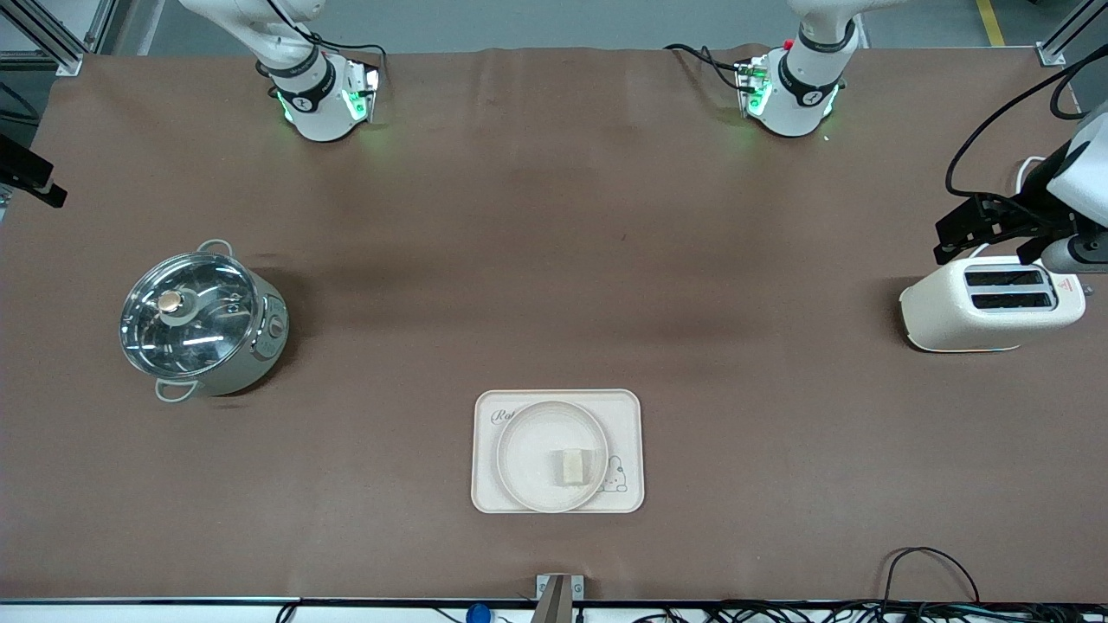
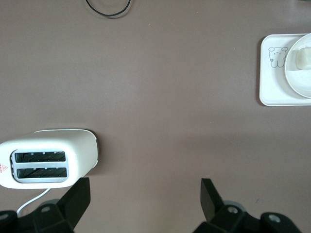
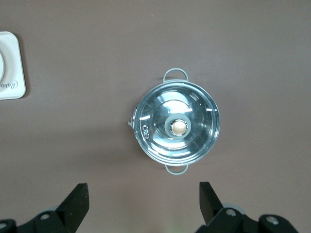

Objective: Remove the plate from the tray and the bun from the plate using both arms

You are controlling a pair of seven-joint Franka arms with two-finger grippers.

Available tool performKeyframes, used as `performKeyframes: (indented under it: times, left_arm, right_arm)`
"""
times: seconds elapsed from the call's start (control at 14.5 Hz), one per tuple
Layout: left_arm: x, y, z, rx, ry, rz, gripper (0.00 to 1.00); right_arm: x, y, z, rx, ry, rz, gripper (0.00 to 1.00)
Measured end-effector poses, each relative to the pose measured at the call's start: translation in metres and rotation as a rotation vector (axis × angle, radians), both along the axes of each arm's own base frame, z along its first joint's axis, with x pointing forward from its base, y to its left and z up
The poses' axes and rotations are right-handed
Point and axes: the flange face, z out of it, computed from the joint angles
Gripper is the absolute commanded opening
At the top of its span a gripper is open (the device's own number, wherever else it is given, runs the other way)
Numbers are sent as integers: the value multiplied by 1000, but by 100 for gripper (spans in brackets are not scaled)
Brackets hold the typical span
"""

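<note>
Brown counter, both arms high, the right one already moving. Your tray sits at the camera-side edge, midway between the two ends; the plate lies on it with the bun on the plate, off-centre toward the bunny drawing.

Left gripper hangs over the counter just beside the toaster, jaws wide and empty. Right gripper hovers near the lidded pot, jaws wide, holding nothing.

Risks as I judge them: both arms head for one small spot, so you could clash them over the tray. The plate rim is shallow, so a pinch may slip or drag the tray. Tilt the plate and the bun slides off. Watch the toaster cord on the left arm's way out.
</note>
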Motion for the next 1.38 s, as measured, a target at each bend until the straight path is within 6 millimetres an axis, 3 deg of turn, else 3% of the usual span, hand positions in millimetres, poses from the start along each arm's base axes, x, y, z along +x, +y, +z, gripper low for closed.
performKeyframes:
  times: [0.21,0.48,0.69,0.83,1.03,1.38]
  left_arm:
    - [0,-1,0,0,0,-2,100]
    - [0,-1,1,-1,0,-2,100]
    - [1,0,1,-1,0,0,100]
    - [1,0,1,-1,0,0,100]
    - [1,0,1,-1,0,0,100]
    - [1,0,1,-1,0,0,100]
  right_arm:
    - [30,37,-34,26,-20,61,100]
    - [88,101,-129,146,28,31,100]
    - [122,179,-202,172,8,-48,100]
    - [134,230,-251,202,-1,-74,100]
    - [149,289,-323,229,-31,-131,100]
    - [165,380,-393,302,-116,-220,100]
